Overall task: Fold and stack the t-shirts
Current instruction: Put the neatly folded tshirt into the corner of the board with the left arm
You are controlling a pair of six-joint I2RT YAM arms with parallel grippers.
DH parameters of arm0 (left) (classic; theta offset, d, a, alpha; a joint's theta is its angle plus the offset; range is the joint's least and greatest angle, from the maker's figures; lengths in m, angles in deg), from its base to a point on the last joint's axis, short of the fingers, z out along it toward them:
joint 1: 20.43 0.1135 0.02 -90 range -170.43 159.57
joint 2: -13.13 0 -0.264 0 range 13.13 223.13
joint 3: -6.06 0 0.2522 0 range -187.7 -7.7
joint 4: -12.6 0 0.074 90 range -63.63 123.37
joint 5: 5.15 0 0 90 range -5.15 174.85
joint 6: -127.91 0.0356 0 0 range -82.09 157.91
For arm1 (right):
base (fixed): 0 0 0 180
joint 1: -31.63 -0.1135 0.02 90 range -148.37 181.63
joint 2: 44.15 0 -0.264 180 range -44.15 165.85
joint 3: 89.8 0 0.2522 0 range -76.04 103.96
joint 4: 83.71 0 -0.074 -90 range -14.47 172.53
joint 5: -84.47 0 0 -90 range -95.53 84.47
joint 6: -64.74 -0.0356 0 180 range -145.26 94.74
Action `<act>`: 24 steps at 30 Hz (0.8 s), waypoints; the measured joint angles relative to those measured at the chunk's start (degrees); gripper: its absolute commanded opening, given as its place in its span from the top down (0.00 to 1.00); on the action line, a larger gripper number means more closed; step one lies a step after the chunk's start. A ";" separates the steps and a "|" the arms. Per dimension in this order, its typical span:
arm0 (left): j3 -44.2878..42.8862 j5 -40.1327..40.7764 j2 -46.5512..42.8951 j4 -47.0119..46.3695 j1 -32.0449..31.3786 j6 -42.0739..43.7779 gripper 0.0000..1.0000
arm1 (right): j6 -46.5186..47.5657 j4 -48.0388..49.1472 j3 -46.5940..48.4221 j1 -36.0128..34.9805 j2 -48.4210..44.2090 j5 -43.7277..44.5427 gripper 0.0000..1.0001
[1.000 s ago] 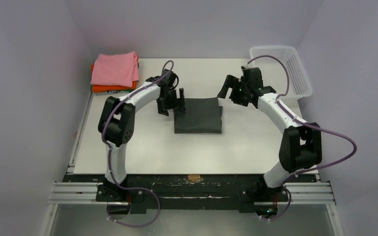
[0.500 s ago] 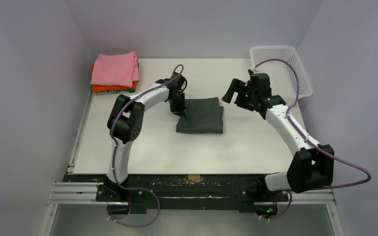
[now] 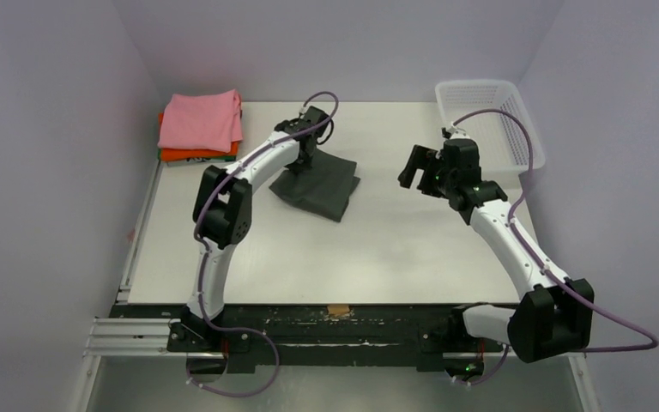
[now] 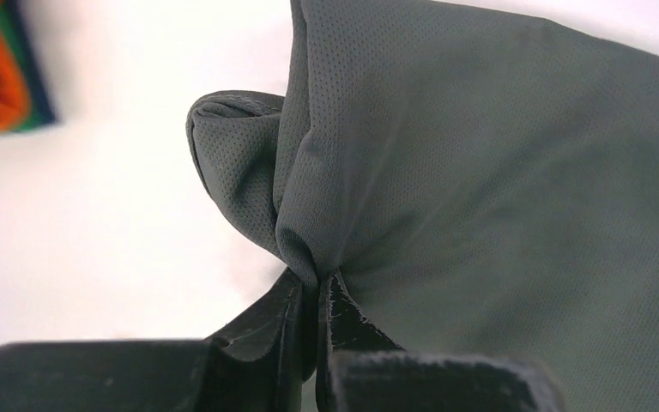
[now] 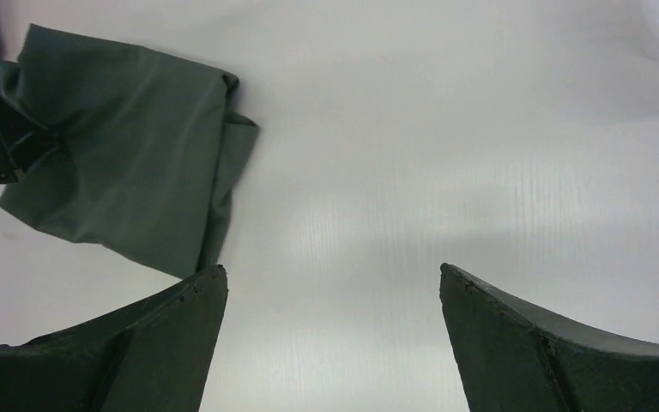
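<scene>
Pinching charcoal t-shirt edge, left jaws clamped; right jaws distant

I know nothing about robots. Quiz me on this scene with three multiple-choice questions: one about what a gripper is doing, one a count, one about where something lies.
1. What is the left gripper doing?
A. Shut, pinching cloth of the charcoal-grey t-shirt
B. Wide open, holding nothing
C. Out of sight

2. How many t-shirts are in view?
A. Two
B. Three
C. Five

3. Where is the pink t-shirt?
A. Beneath the charcoal-grey t-shirt
B. Hanging in mid-air
C. On the orange t-shirt, at the far left corner of the table

Answers: 1 A, its wrist view shows grey cloth bunched between closed jaws. 2 B, one grey, one pink, one orange. 3 C, orange cloth shows under the pink one.
</scene>
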 measured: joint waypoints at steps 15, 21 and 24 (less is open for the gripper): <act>-15.89 15.93 1.92 -4.33 9.20 23.12 1.00 | 3.10 2.82 -2.14 0.00 -2.49 7.67 0.07; -21.68 15.89 1.92 -4.90 14.47 27.28 1.00 | 3.52 3.04 -2.14 0.00 -1.86 8.83 0.07; -25.66 15.82 2.12 -4.70 16.94 28.74 1.00 | 3.54 3.23 -2.14 0.00 -0.90 9.46 0.07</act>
